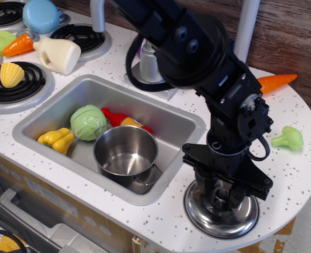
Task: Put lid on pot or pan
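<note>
Steel lid (221, 213): lies flat on the speckled counter (303, 174), right of the sink basin (50, 108), near the front edge. Gripper (220, 196): black, lowered onto the lid's centre, fingers close about the knob; whether they pinch it cannot be told. Pot (126, 154): upright and uncovered in the basin's front right part. Beside it: green cabbage (88, 122), yellow pepper (56, 139). Broccoli (289, 138) and carrot (277, 81) lie on the counter's right side.
</note>
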`<act>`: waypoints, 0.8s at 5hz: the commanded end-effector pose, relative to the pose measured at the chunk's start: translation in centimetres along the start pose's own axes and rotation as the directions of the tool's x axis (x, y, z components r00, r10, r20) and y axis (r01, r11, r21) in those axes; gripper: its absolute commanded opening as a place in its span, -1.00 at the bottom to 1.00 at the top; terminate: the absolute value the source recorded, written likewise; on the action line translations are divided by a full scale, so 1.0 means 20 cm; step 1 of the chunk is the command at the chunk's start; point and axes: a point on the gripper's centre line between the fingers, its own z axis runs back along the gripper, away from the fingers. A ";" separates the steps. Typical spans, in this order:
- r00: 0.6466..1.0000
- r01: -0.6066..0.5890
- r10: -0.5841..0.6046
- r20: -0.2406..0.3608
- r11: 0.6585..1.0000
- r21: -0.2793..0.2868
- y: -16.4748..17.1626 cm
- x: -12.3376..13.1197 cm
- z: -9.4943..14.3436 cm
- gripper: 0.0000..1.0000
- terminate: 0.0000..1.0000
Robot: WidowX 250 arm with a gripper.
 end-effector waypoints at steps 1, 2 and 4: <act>1.000 -0.005 0.004 -0.004 1.000 -0.010 0.01 0.00 0.05 -1.00 -1.00; 0.999 0.031 -0.031 -0.027 0.999 -0.012 0.07 0.02 0.10 -1.00 -1.00; 0.986 0.148 -0.145 -0.077 0.988 0.033 0.40 0.12 0.30 -1.00 -1.00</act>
